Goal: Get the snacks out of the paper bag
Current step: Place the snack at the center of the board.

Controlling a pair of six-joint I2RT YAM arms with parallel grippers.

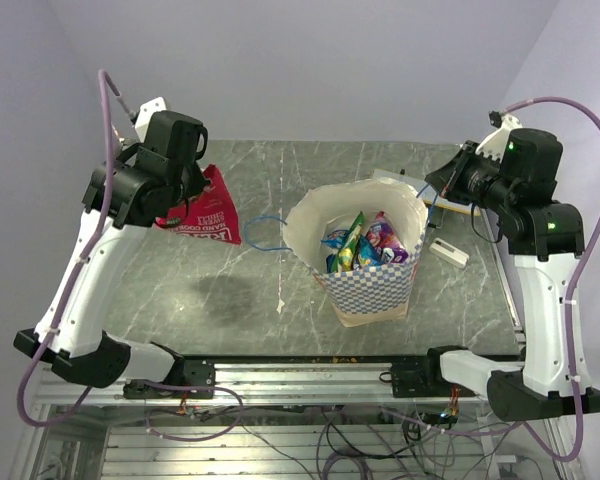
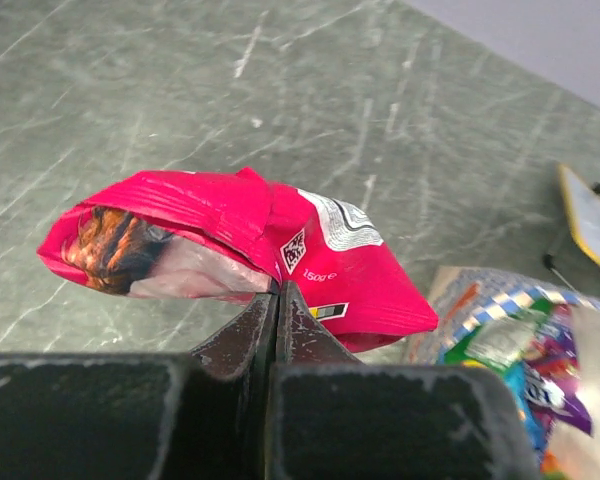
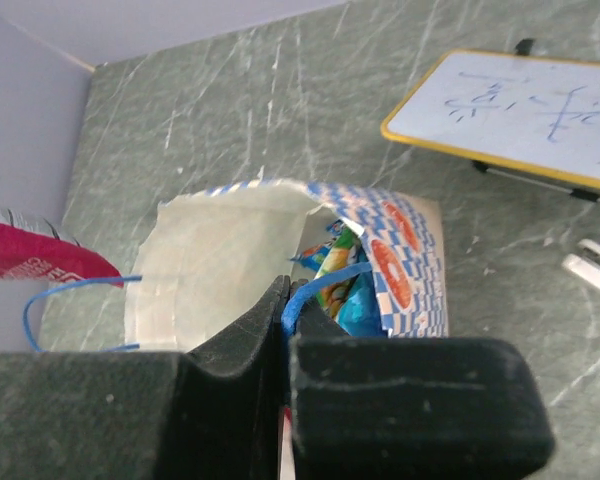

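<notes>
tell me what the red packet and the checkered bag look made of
Red packet: likely thin plastic film, glossy; it crinkles and catches light. Paper bag: seemingly paper, matte cream inside, printed checks outside, holding stiff folds. Its handle: thin blue cord.

The paper bag (image 1: 368, 290) is stood upright on the table (image 1: 230, 290), mouth open. Its outside is blue-and-white checkered and its inside is cream. One thin blue cord handle (image 1: 263, 232) is draped out to the left. The right handle is pinched by the right gripper (image 3: 283, 292). Green (image 1: 350, 238), blue (image 1: 335, 240) and purple (image 1: 392, 245) packets are seen packed inside. The red packet (image 1: 208, 212), crumpled, is clamped at its edge by the left gripper (image 2: 278, 292), left of the bag and apart from it.
</notes>
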